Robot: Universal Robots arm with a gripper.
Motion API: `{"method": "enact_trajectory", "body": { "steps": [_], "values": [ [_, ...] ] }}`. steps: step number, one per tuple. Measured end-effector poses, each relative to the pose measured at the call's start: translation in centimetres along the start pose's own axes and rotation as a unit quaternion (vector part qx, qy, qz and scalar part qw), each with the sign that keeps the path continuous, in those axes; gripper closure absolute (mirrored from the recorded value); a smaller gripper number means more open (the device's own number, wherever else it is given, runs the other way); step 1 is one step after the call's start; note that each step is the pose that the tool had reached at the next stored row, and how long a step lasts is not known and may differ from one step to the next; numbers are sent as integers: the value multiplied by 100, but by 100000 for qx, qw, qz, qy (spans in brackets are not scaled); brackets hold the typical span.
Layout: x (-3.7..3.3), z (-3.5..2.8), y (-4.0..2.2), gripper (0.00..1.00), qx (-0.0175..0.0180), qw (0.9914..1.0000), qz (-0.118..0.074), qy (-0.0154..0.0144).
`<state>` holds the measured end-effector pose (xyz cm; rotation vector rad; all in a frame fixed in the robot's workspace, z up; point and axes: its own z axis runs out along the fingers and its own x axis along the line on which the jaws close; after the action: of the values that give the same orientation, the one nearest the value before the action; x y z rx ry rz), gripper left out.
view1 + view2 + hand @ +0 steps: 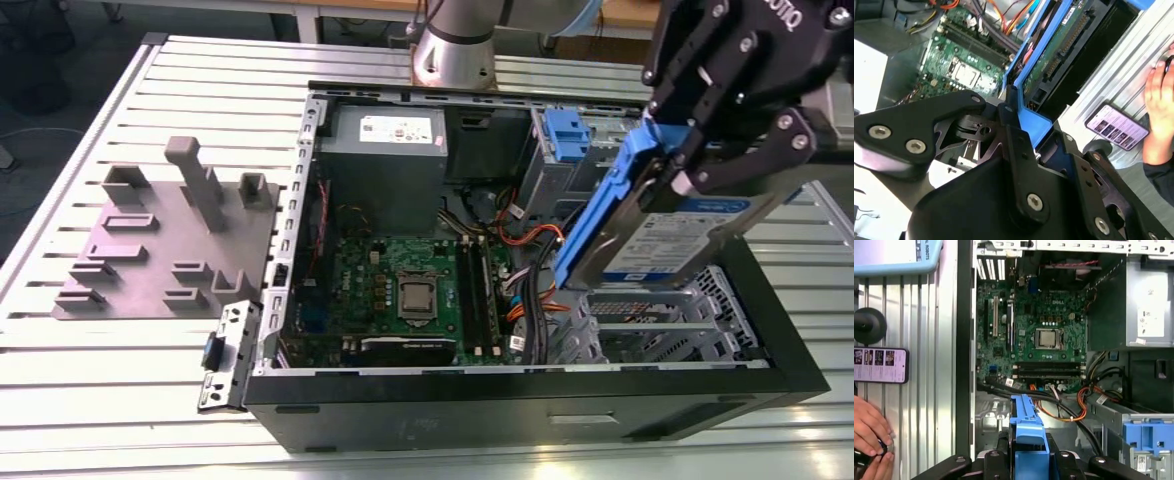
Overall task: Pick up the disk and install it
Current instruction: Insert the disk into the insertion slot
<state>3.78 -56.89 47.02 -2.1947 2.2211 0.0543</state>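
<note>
My gripper (698, 165) is shut on the disk (674, 240), a silver drive with a white-and-blue label in blue caddy rails. In the exterior view it hangs tilted, one end down, over the metal drive cage (667, 325) at the right end of the open computer case (534, 400). The second wrist view shows the disk's (1054, 47) green circuit-board underside and its blue rail clamped between the black fingers (1014, 130). In the first wrist view the disk's blue rail (1026, 432) sits edge-on between the fingers.
Inside the case lie the motherboard (400, 290), a power supply (387, 140), cables and a blue latch (567, 135) on a second cage. A grey fixture plate (160, 240) lies on the slatted table. A phone (879, 365) and a person's hand (869, 427) are beside the case.
</note>
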Motion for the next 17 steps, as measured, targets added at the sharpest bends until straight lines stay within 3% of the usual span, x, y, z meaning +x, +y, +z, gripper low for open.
{"method": "enact_trajectory", "body": {
  "steps": [8, 17],
  "values": [
    [26, 99, -292, 64, -1, 100000, -6, 1],
    [72, 233, -386, 64, 1, 100000, 39, -12]
  ]
}}
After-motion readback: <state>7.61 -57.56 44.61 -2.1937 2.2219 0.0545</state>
